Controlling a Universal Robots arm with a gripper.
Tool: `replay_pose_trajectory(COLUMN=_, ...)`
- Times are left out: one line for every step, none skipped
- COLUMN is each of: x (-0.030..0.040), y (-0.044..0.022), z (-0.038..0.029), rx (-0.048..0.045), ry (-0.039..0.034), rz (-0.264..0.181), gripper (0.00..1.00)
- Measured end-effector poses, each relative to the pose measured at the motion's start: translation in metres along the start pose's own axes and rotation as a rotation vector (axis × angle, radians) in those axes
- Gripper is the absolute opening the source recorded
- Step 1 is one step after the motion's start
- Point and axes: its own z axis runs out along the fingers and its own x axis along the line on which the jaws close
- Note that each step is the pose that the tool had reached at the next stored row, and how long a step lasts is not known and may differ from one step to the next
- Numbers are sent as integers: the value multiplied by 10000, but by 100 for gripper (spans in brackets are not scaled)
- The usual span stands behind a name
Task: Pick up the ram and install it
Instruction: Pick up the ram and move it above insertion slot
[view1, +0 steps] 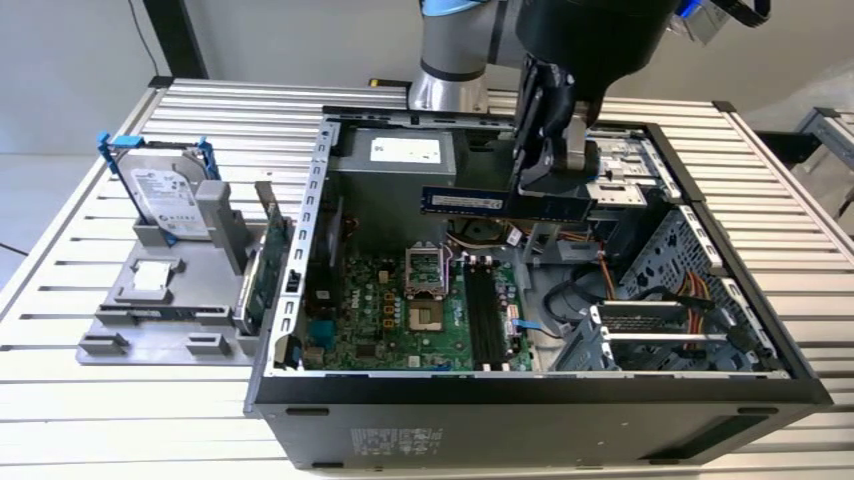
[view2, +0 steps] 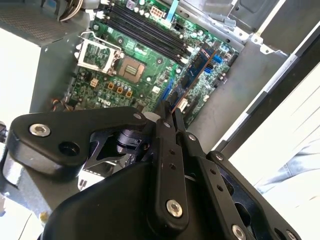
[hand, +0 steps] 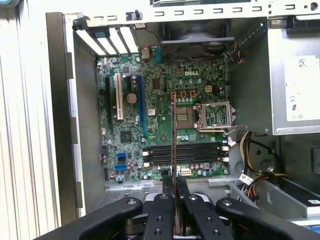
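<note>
Gripper (hand: 175, 184) clamping ram (hand: 174, 135) edge-on, blue face in exterior view

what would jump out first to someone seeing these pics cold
The gripper holding the ram, a blue stick, in the air above the open computer case catches the eye first. Below it lies the green motherboard with its dark memory slots. At the exterior view's left, outside the case, a hard drive in a blue frame stands on a grey holder.

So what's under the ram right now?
The motherboard, with its CPU socket and empty memory slots. The ram, held by the gripper, covers a thin strip of board.
</note>
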Motion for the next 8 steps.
replay_pose_trajectory(x=-1, y=-8, z=0, rx=0, ry=0, rz=6, gripper=0)
replay_pose_trajectory(x=-1, y=-15, z=-1, rx=0, ry=-1, rz=12, gripper=0)
replay_pose_trajectory(x=-2, y=-21, z=-1, rx=0, ry=-1, rz=17, gripper=0)
replay_pose_trajectory(x=-3, y=-27, z=-1, rx=0, ry=-1, rz=21, gripper=0)
replay_pose_trajectory(x=-3, y=-33, z=-1, rx=0, ry=-2, rz=25, gripper=0)
replay_pose_trajectory(x=-4, y=-39, z=-1, rx=0, ry=-2, rz=29, gripper=0)
replay_pose_trajectory(x=-4, y=-45, z=-2, rx=0, ry=-2, rz=32, gripper=0)
replay_pose_trajectory(x=-5, y=-50, z=-2, rx=0, ry=-2, rz=34, gripper=0)
